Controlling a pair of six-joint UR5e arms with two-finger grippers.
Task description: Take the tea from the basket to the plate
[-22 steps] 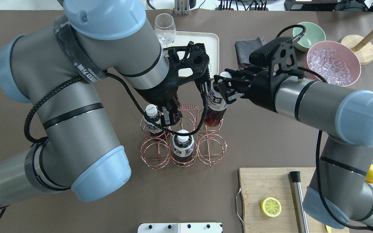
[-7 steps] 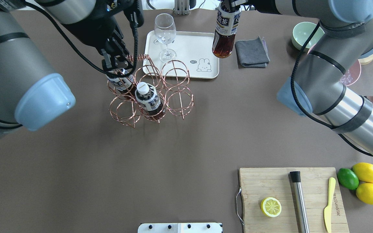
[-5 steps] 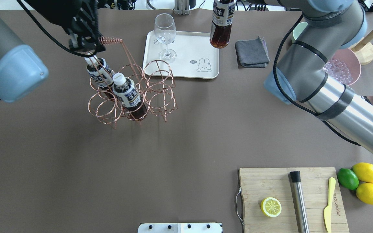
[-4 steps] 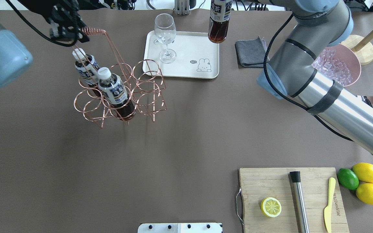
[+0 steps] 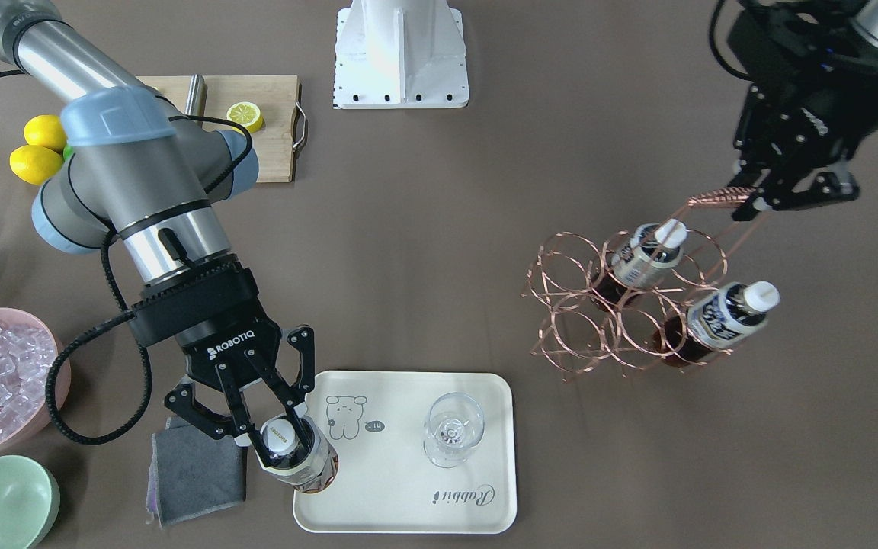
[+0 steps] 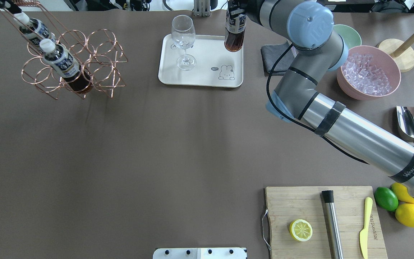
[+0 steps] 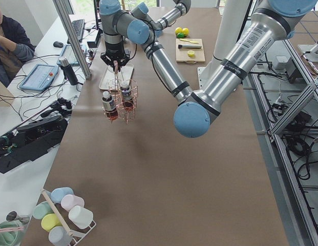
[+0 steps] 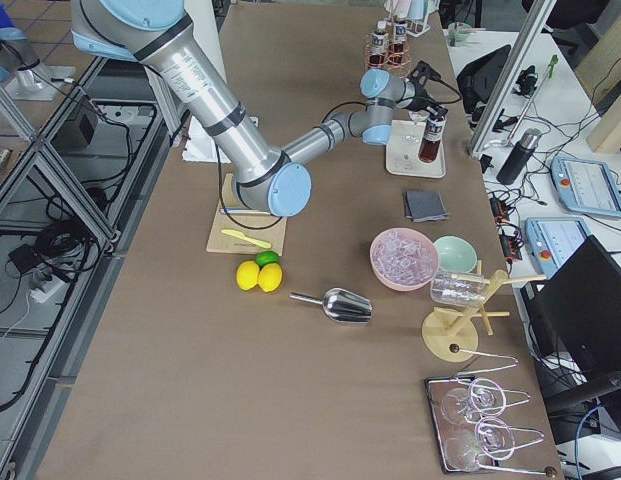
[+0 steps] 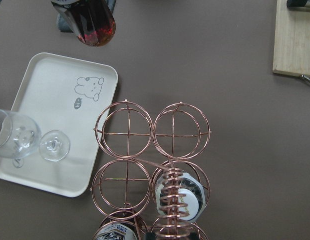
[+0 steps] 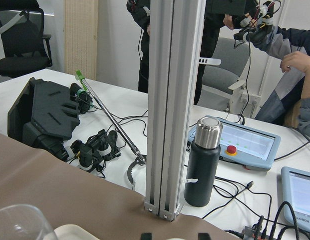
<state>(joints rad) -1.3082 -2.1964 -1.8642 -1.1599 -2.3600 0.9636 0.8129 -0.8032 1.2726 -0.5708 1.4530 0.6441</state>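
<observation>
My right gripper [image 5: 280, 436] is shut on the neck of a tea [image 5: 298, 457] bottle, dark reddish-brown with a white cap. It holds the tea [image 6: 234, 32] upright over the right-hand side of the cream plate [image 6: 199, 77]; whether it touches the plate I cannot tell. At the table's far left my left gripper [image 5: 748, 202] is shut on the coiled handle of the copper wire basket [image 5: 607, 305]. The basket [image 6: 99, 54] hangs tilted off the table with two more bottles [image 5: 648, 252] [image 5: 725, 316] in its cells.
A wine glass [image 6: 183, 39] stands on the plate's left part. Right of the plate lie a grey cloth [image 5: 195, 465], a pink bowl of ice [image 6: 368, 72] and a green bowl [image 5: 1, 503]. A cutting board [image 6: 300, 208] with a lemon half sits at the near right.
My left arm has carried the basket further left and away, still lifted. The right gripper has brought the tea slightly left over the plate.
</observation>
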